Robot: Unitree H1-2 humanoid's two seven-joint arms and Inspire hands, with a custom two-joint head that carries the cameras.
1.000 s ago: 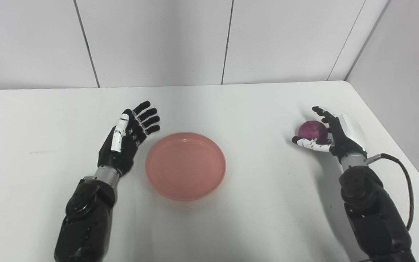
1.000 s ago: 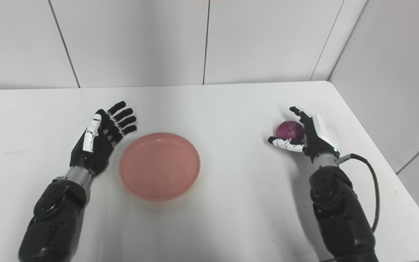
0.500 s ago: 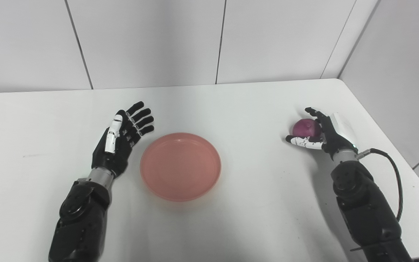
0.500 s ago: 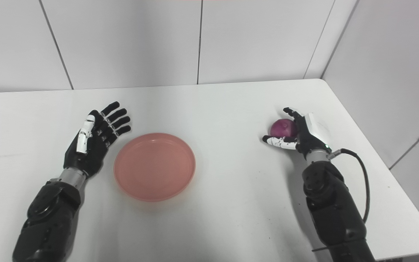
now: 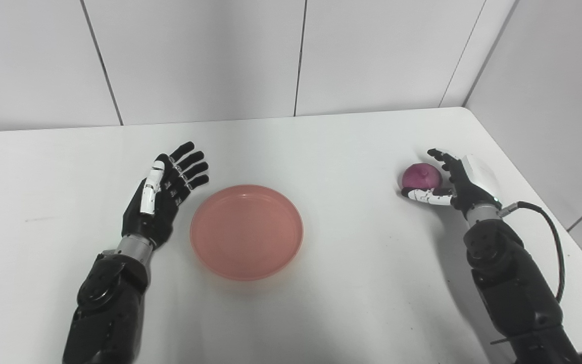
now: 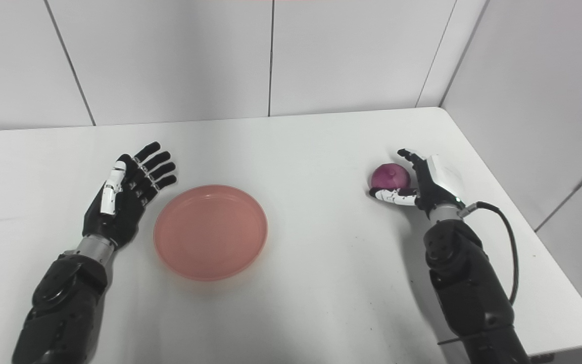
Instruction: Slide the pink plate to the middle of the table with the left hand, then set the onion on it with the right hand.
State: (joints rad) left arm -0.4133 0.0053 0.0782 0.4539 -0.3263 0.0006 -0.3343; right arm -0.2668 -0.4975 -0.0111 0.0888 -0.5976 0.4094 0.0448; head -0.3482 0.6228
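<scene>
Left eye view: onion point(image 5: 422, 176) near the table's point(image 5: 351, 283) right edge, cupped between thumb and fingers of the right hand point(image 5: 451, 179), pink plate point(image 5: 246, 231) well apart toward the left, mid-table; grip firmness unclear. Right eye view: left hand point(image 6: 127, 189) open, fingers spread, just beside the plate's left rim, holding nothing.

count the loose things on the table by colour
pink: 1, the round shallow pink plastic plate
purple: 1, the round purple onion, cupped by the right robot hand
total: 2
</scene>
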